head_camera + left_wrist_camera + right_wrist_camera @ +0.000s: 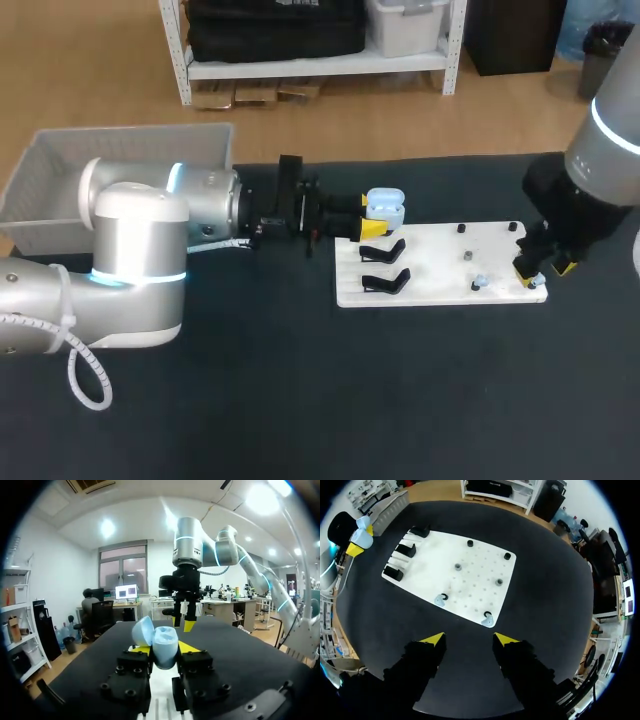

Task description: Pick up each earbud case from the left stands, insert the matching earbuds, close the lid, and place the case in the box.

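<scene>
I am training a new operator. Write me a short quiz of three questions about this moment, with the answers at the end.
1. True or false: the left gripper is shut on the earbud case, and the lid stands open.
2. In which state is the right gripper? A) open, holding nothing; B) shut on an earbud; C) shut on a stand.
3. Fill in the gap: the two loose earbuds lie on the white ____.
Key: 1 true; 2 A; 3 board.
</scene>
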Available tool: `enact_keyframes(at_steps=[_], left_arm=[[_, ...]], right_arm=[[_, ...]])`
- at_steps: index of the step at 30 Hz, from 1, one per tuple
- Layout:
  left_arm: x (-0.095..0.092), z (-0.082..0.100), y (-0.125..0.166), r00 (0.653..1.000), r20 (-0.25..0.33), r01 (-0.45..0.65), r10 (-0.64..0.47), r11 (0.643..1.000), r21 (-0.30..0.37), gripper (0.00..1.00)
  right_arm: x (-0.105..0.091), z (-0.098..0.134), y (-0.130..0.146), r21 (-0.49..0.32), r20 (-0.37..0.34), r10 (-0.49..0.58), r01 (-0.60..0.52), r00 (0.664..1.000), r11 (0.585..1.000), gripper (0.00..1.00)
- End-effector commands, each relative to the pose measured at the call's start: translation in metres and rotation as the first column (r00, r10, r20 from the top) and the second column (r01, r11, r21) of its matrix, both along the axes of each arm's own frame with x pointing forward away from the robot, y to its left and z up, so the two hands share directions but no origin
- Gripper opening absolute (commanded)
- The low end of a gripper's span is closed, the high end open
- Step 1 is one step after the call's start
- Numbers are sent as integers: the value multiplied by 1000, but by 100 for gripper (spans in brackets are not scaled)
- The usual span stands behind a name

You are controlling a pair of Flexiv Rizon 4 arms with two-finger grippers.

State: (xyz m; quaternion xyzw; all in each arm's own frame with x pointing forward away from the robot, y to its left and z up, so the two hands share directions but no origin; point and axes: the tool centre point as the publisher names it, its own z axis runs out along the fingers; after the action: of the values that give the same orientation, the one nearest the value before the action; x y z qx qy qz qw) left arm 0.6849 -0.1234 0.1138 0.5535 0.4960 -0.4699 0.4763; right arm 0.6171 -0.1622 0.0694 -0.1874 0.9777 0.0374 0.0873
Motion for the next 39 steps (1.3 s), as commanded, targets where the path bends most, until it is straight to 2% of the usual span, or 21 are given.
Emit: enact_keyframes(at_steps=[1,6,9,16,27,39], left_arm=[[0,-1,0,1000,3,-1,1,1000,-5,0],[0,-1,0,1000,3,-1,1,1000,-5,0],[0,-1,0,1000,3,-1,1,1000,-5,0],[0,-1,0,1000,3,-1,1,1000,-5,0],[0,-1,0,1000,3,-1,1,1000,-5,0],[0,-1,0,1000,3,-1,1,1000,-5,0]], right_arm=[[8,-7,0,-13,-26,4,-4,1000,1000,66],[11,-18,-6,-44,-42,11,-13,999,999,69],[13,-22,-8,-56,-38,12,-14,999,998,77],[16,-29,-11,-57,-19,9,-10,1000,998,74],[18,-36,-15,-56,1,1,-1,1000,998,49],[24,-41,-15,-63,14,7,-6,1000,998,44]])
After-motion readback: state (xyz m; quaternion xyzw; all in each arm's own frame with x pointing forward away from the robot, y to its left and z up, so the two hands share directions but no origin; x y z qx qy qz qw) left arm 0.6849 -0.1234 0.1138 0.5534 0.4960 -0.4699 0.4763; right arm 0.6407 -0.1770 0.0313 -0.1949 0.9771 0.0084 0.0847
